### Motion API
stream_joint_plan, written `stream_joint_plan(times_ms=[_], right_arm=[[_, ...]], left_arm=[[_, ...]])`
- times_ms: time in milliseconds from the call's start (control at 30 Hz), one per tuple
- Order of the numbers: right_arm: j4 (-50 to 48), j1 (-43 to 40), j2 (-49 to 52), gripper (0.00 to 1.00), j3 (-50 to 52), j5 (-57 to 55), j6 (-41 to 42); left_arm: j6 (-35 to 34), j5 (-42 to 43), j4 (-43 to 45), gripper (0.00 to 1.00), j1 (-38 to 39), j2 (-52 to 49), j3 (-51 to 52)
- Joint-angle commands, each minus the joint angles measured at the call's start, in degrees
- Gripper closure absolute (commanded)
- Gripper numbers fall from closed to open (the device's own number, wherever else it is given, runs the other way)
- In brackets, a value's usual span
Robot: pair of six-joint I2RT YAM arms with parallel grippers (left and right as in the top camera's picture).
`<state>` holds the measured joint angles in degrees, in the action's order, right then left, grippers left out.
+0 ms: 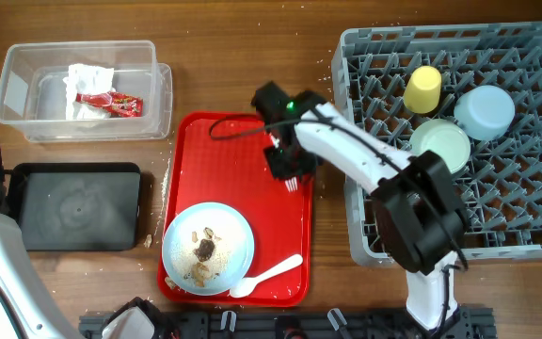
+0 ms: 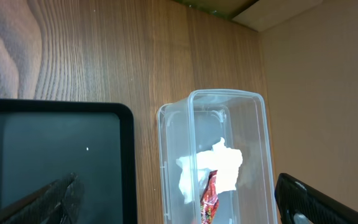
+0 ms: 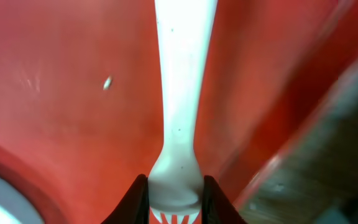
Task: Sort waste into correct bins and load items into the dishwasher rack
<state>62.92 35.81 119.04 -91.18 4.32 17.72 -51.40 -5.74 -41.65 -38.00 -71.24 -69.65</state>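
My right gripper is low over the red serving tray and shut on the white fork; its fingers clamp the fork near the tines. The light blue plate on the tray holds food scraps, and the white spoon lies on the tray beside the plate. The clear tub holds the napkin and red wrapper. My left gripper is open and empty above the tub and the black tray. The rack holds the yellow cup, light blue bowl and green bowl.
The black tray lies at the left, just below the tub. The rack fills the right side, close to the red tray's right edge. Crumbs lie on the wood near the tray's left side.
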Motion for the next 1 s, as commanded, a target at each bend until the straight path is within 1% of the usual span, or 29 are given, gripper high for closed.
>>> stream_joint_plan(times_ms=[0,133,233,367,400,467,500,600,667,700,767,867,900,967], right_arm=[[3.78,-3.72,0.37,0.96,-7.13,-3.65,-0.22],[7.65,-11.41,-1.81,0.96,-16.11,-7.78,-2.43],[7.65,-18.99,-4.04,0.94,-17.38,-8.39,-6.03],[8.31,-25.94,-4.09,0.93,-17.14,-8.39,-11.65],[8.22,-27.76,-4.09,0.91,-17.14,-8.39,-12.96],[7.54,-29.44,-4.09,0.82,-17.09,-8.39,-14.21],[7.43,-29.73,-4.09,0.78,-17.09,-8.39,-14.67],[7.45,-30.16,-4.09,0.63,-17.09,-9.05,-14.49],[7.67,-30.14,-4.09,0.55,-17.09,-9.01,-13.16],[8.15,-30.14,-4.11,0.53,-17.11,-8.35,-13.03],[9.86,-30.14,-4.52,0.53,-17.16,-5.16,-12.00],[13.29,-28.74,-7.21,0.53,-17.16,3.54,-11.69],[16.00,-26.38,-8.98,0.53,-17.16,8.44,-11.56],[22.21,-20.81,-9.99,0.53,-17.14,11.08,-8.63]], left_arm=[[-0.50,-0.13,0.13,0.00,-0.15,0.20,-0.11],[-0.50,-0.13,0.11,0.00,-0.15,0.20,-0.11],[-0.50,-0.13,0.13,0.00,-0.15,0.20,-0.11],[-0.50,-0.13,0.11,0.00,-0.15,0.20,-0.11],[-0.50,-0.13,0.11,0.00,-0.15,0.20,-0.11],[-0.50,-0.13,0.11,0.00,-0.15,0.20,-0.11],[-0.50,-0.13,0.11,0.00,-0.15,0.20,-0.11],[-0.50,-0.13,0.11,0.00,-0.15,0.20,-0.11],[-0.50,-0.13,0.13,0.00,-0.15,0.20,-0.11],[-0.50,-0.13,0.11,0.00,-0.15,0.20,-0.11],[-0.50,-0.13,0.13,0.00,-0.15,0.20,-0.11],[-0.50,-0.13,0.11,0.00,-0.15,0.20,-0.11],[-0.50,-0.13,0.13,0.00,-0.15,0.20,-0.11],[-0.50,-0.13,0.11,0.00,-0.15,0.20,-0.11]])
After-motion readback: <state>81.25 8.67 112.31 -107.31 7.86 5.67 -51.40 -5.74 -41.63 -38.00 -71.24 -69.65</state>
